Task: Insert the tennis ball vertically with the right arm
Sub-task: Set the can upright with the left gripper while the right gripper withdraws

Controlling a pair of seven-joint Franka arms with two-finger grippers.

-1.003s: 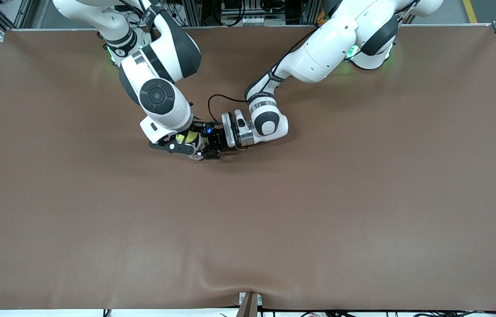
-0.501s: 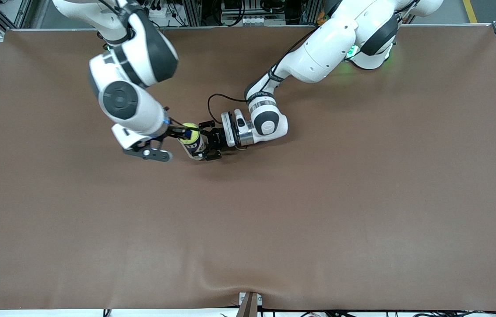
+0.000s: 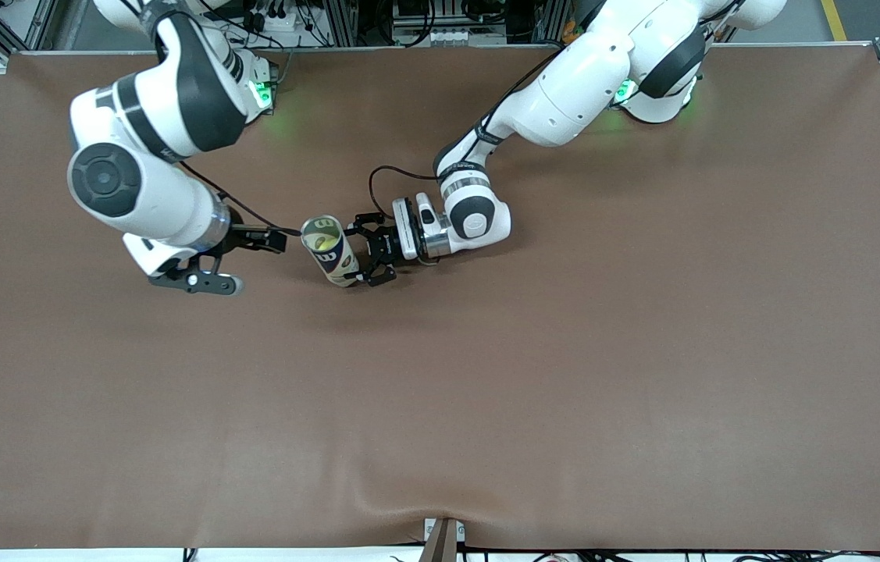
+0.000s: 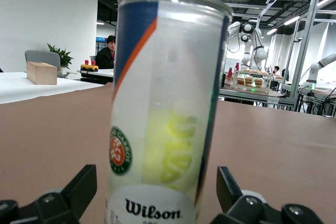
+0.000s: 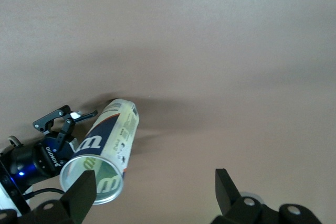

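A clear Wilson tennis-ball can [image 3: 334, 257] stands upright on the brown table, its mouth open at the top. The yellow-green tennis ball [image 3: 322, 243] lies inside it and shows through the can wall in the left wrist view [image 4: 168, 150]. My left gripper [image 3: 371, 252] is low at the can, its fingers open and standing apart on either side of it [image 4: 157, 192]. My right gripper [image 3: 227, 261] is open and empty, up over bare table beside the can, toward the right arm's end. The right wrist view shows the can [image 5: 113, 135] off to the side of its fingers [image 5: 155, 192].
The brown mat [image 3: 564, 375] covers the whole table. A small metal bracket [image 3: 443, 538] sits at the table edge nearest the front camera. The left arm's wrist [image 3: 479, 218] lies low beside the can.
My right gripper was open at the can's mouth and has swung away toward the right arm's end. The ball now sits inside the can. The left arm stayed.
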